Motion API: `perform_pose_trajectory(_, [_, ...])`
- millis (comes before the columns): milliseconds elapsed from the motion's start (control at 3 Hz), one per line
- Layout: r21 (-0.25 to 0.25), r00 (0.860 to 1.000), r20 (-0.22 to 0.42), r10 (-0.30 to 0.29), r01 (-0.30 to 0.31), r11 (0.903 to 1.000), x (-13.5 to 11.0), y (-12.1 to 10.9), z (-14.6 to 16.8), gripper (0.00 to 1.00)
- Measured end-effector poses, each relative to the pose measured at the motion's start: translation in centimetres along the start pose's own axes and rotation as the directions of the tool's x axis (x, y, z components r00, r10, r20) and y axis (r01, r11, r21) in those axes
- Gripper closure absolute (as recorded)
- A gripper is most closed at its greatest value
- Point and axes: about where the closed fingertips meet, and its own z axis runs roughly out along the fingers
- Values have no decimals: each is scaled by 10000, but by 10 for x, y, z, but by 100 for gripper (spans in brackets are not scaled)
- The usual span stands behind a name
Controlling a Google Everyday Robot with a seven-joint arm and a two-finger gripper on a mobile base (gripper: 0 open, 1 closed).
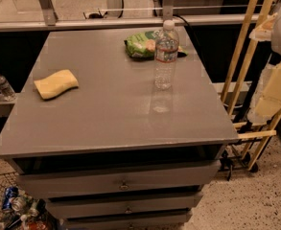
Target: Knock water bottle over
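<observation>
The water bottle [166, 55] stands upright on the grey table [106, 119], toward its back right. It is clear and ribbed, with a white cap and a white label with a red band. My gripper [276, 87] shows as a pale cream and white shape at the far right edge of the view, off the table's right side. It is well apart from the bottle and a little nearer the camera.
A green snack bag [141, 44] lies just behind the bottle. A yellow sponge [56, 84] lies at the table's left. A smaller bottle [2, 85] stands on a low shelf at far left. A wooden rack [243, 56] stands right of the table. Drawers sit below the top, and a wire basket [5, 202] at bottom left.
</observation>
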Motion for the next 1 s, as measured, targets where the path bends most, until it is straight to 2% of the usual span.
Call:
perform_pose_trajectory(333, [0,10000,1,1,-1,10000,0,0,0,0])
perform_pose_trajectory(667, [-78,9990,353,284,-281,9996,1,0,3,0])
perform_pose_trajectory(1000, [-747,9831,1359,1225,-1132,9908,14,1,48,0])
